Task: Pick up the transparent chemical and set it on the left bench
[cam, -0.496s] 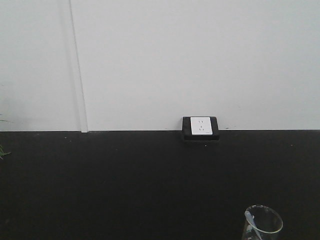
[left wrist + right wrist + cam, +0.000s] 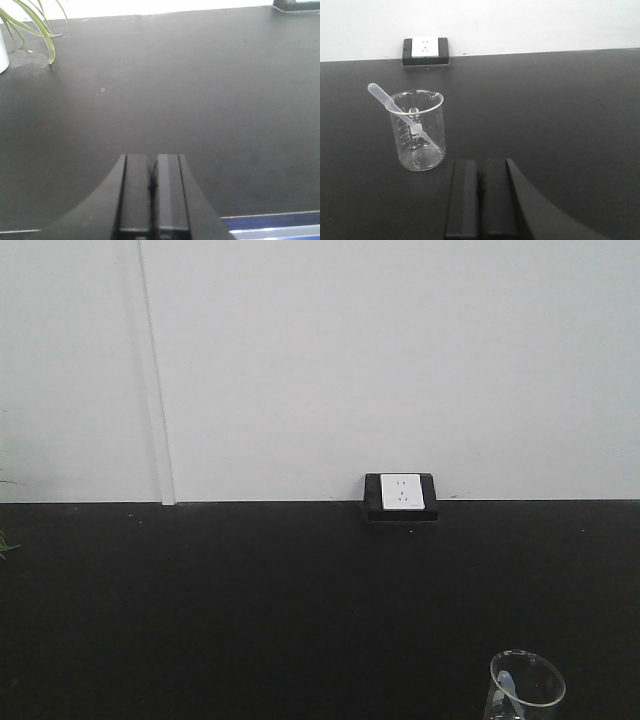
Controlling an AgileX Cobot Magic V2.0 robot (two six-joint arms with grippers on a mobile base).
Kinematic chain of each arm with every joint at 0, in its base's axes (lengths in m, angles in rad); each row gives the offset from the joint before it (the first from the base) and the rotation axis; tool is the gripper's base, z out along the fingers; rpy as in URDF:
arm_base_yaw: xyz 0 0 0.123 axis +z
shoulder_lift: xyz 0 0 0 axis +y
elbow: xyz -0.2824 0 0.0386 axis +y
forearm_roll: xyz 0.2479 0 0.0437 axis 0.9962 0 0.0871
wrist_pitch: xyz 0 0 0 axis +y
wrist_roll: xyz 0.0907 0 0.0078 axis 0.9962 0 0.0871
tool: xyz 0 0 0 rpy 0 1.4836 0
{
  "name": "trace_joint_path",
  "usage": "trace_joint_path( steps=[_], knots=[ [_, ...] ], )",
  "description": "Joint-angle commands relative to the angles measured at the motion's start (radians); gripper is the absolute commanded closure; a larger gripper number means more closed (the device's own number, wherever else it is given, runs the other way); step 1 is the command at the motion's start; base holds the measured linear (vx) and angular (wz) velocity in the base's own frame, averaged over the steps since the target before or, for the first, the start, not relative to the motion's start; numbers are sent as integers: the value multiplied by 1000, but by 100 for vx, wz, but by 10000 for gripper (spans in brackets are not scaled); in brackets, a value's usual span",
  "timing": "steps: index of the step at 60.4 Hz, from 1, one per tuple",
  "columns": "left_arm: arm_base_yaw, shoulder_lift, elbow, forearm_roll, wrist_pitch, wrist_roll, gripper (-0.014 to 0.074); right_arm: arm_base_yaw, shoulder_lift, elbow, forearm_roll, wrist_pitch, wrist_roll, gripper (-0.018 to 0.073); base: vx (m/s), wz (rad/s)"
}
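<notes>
The transparent chemical is a small clear glass beaker point(image 2: 418, 131) with a pouring lip and a translucent pipette point(image 2: 395, 107) leaning in it. It stands upright on a black worktop point(image 2: 560, 110). Its rim shows at the bottom right of the front view point(image 2: 526, 685). My right gripper point(image 2: 479, 167) is shut and empty, just right of and nearer than the beaker, not touching it. My left gripper point(image 2: 152, 162) is shut and empty over bare black worktop point(image 2: 175, 90). The left bench with white bins is out of view.
A black socket box with a white face point(image 2: 401, 496) sits at the back against the white wall; it also shows in the right wrist view point(image 2: 425, 51). Green plant leaves point(image 2: 35, 22) hang at the far left. The worktop's front edge over blue cabinet point(image 2: 272, 225) lies below my left gripper.
The view has not shifted; the plant leaf at the left edge shows just as before. The beaker and socket box have not moved.
</notes>
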Motion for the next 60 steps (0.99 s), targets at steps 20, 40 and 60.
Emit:
trace_joint_path(
  steps=[20,40,60],
  knots=[
    [-2,-19,16,-1,-78,-8,600,-6,-14,6,-49,-92,-24,567,0,0],
    [-2,-19,16,-1,-78,-8,600,-4,-12,5,4,-421,-18,567,0,0],
    [-2,-19,16,-1,-78,-8,600,-4,265,-212,-349,-545,7,564,0,0]
  ],
)
